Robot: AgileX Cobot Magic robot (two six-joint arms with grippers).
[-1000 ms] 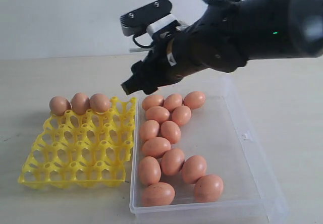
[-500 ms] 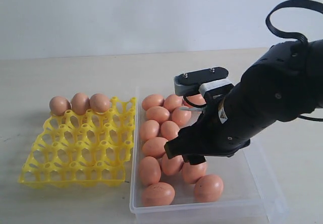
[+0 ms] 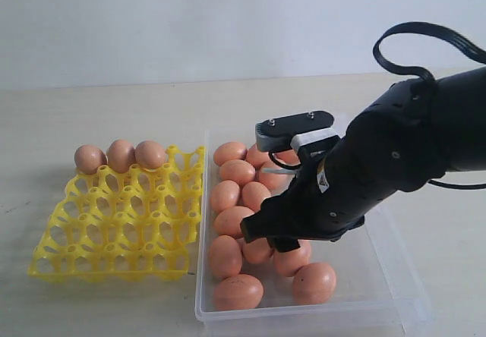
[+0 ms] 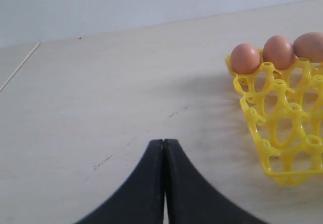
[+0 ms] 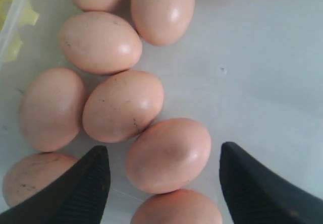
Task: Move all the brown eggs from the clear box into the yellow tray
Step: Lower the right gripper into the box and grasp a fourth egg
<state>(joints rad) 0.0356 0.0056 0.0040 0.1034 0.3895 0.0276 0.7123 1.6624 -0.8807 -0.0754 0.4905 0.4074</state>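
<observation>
The right gripper (image 5: pixel 162 157) has its two dark fingers (image 5: pixel 86 183) spread wide, one on each side of a single egg (image 5: pixel 169 156). There is a clear gap between each finger and the shell, so it grips nothing. Round that egg lie more eggs (image 5: pixel 122 105), packed close and several touching, on the see-through floor of the box (image 5: pixel 262 72). In the exterior view the right gripper (image 3: pixel 273 237) is low over the middle of the box (image 3: pixel 364 276), which fills the lower centre and right of the frame. The bulky black arm (image 3: pixel 395 162) comes in from the right edge and covers a few of the eggs. The eggs (image 3: pixel 238 292) that I can see are bunched along the box's left half, from its far end to its near end. Just beside the box, at the lower left of the frame, lies the tray (image 3: pixel 114 234), its edge close against the box wall. Three eggs (image 3: pixel 120 155) stand in a row in its far cups. The left gripper (image 4: pixel 164 146) has its fingers pressed together with nothing between them and bare table (image 4: pixel 101 82) beyond. The tray (image 4: pixel 275 128) and its three eggs (image 4: pixel 278 51) are off to one side of it. Everything rests on a pale table (image 3: pixel 91 117) before a plain light wall (image 3: pixel 152 18).
</observation>
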